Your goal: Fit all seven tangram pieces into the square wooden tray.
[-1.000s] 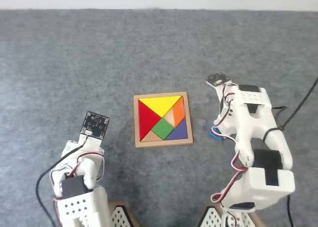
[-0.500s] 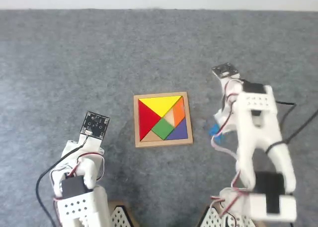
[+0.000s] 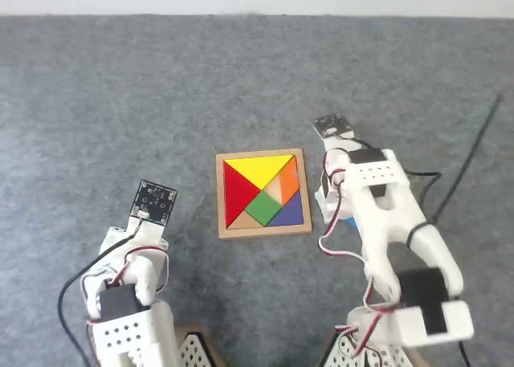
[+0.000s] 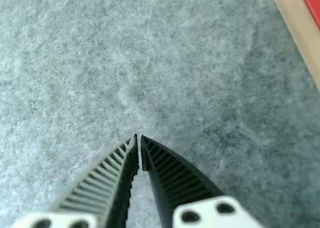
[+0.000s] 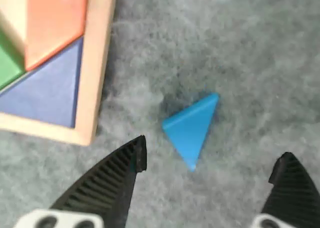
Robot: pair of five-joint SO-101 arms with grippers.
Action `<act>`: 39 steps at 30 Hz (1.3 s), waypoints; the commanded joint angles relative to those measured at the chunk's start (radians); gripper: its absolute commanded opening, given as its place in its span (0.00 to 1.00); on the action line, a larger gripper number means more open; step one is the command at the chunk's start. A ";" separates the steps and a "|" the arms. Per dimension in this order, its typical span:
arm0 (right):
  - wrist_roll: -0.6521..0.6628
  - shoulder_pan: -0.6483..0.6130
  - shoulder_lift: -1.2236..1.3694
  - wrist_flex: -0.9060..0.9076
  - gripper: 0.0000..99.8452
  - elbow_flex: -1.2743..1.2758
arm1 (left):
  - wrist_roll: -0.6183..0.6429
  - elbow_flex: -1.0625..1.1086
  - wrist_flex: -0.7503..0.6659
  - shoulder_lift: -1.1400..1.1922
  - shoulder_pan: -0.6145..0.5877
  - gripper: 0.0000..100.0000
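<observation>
Right end effector (image 5: 214, 149) released, swung back toward square wooden tray (image 5: 97, 88); now straddling small blue triangular piece (image 5: 192, 130); apparently lined up for final pickup; left end effector (image 4: 139, 138) clenched.

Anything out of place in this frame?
Yes. The light blue triangle lies on the carpet just outside the wooden tray, between the fingers of the open right gripper, not fitted with the other pieces.
</observation>
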 commanded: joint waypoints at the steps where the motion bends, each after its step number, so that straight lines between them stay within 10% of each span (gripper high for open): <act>1: -0.003 -0.012 0.018 -0.025 0.39 -0.011 | 0.003 -0.018 0.003 -0.005 -0.009 0.01; 16: 0.040 -0.005 0.027 -0.082 0.18 0.012 | 0.003 -0.018 0.002 -0.005 -0.009 0.01; 39: 0.041 0.038 0.151 -0.068 0.17 -0.058 | 0.003 -0.018 0.003 -0.005 -0.009 0.01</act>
